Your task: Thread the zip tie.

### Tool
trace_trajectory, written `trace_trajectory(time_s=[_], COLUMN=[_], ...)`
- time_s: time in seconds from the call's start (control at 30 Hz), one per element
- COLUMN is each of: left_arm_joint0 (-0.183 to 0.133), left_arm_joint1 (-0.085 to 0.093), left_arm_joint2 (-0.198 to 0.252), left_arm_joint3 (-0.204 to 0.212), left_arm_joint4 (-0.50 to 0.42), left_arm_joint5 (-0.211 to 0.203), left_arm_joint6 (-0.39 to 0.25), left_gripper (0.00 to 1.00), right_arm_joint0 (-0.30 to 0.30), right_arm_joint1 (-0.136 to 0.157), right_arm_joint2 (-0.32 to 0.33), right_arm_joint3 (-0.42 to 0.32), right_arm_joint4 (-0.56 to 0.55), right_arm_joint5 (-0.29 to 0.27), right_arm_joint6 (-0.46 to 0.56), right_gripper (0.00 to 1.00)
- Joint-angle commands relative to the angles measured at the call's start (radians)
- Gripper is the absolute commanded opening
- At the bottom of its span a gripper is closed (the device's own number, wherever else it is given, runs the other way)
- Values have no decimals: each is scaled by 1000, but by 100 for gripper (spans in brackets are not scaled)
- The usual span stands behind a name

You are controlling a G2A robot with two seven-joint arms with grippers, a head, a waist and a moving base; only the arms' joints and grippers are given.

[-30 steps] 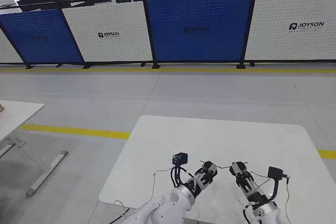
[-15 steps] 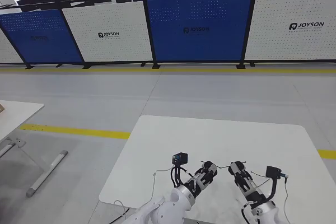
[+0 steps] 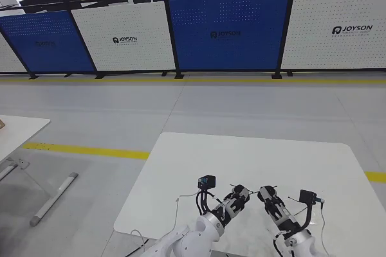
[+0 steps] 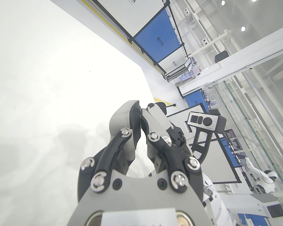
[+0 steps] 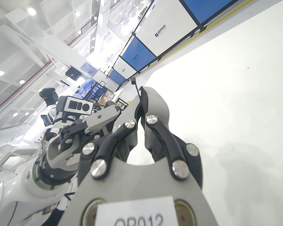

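At the far left stands a second white table (image 3: 16,132), with a yellow floor line (image 3: 83,151) running from it toward the main white table (image 3: 244,154). Over the near edge of the main table, left of centre, the left gripper (image 3: 240,191) is held above the surface and points toward the far right. In its own wrist view the left gripper (image 4: 140,110) has its fingers pressed fully together. A thin black strip is pinched between them. Just to its right, close beside it and tip to tip, is the right gripper (image 3: 264,191), also above the near part of the table. Its fingers (image 5: 153,99) are closed tight on the zip tie (image 5: 136,86). The zip tie is a thin black strip clamped between the pads, and its short end with the small square head sticks out past the fingertips into the air. Blue and white panels (image 3: 228,32) line the far side of the room.
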Motion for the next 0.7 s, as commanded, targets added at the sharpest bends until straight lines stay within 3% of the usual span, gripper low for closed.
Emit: trace_trajectory(time_s=[0.0, 0.67], left_arm_joint0=[0, 0], left_arm_joint1=[0, 0], left_arm_joint2=[0, 0], left_arm_joint3=[0, 0], left_arm_joint4=[0, 0], left_arm_joint5=[0, 0], left_arm_joint6=[0, 0], left_gripper=[0, 0], right_arm_joint0=[0, -24], right_arm_joint1=[0, -7], right_arm_joint2=[0, 34], right_arm_joint3=[0, -4], right_arm_joint4=[0, 18], right_arm_joint5=[0, 8], right_arm_joint6=[0, -33], right_gripper=[0, 0])
